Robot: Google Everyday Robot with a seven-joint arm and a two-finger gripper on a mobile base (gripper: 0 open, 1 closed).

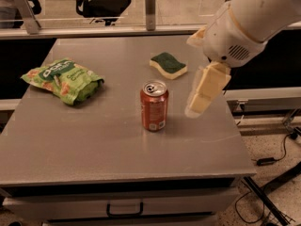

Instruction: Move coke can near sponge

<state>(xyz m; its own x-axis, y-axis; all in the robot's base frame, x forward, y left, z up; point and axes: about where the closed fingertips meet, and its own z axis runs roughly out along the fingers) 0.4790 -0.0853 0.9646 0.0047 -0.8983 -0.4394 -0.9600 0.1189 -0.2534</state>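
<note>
The coke can (154,106) stands upright near the middle of the grey table (94,140), red-orange with a silver top. The sponge (168,65) lies flat behind it and a little to the right, dark green top over a pale yellow base, about a can's height from it. My gripper (197,105) hangs from the white arm (244,22) over the table's right side. It sits to the right of the can at about can height, a short gap away, and holds nothing that I can see.
A green crinkly chip bag (63,79) lies at the table's left. A drawer handle (124,208) is below the front edge. Office chairs (101,1) stand behind a railing at the back. Cables (273,159) run on the floor at right.
</note>
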